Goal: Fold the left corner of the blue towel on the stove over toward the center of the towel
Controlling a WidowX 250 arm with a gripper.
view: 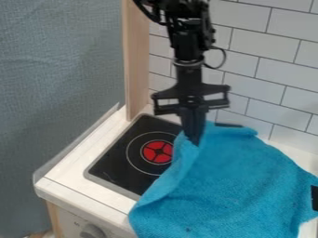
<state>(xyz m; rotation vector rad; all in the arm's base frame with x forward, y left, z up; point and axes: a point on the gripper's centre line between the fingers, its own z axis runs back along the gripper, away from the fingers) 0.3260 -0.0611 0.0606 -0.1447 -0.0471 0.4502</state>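
The black gripper (pixel 196 139) hangs straight down over the stove's right part, its two fingers together and shut on the upper left edge of a blue cloth (pixel 248 176). Folds run down from the pinched spot toward the cloth's lower left corner. The cloth spreads over the right side of the counter and covers part of the black stove top (pixel 118 160). A red and black burner mark (pixel 157 151) shows just left of the cloth.
White tiles (pixel 261 65) line the wall behind. An upright wooden post (pixel 136 60) stands at the stove's back left. The white counter edge (pixel 87 197) runs along the front, above a grey knob (pixel 92 231). A black piece (pixel 314 197) shows at the right edge.
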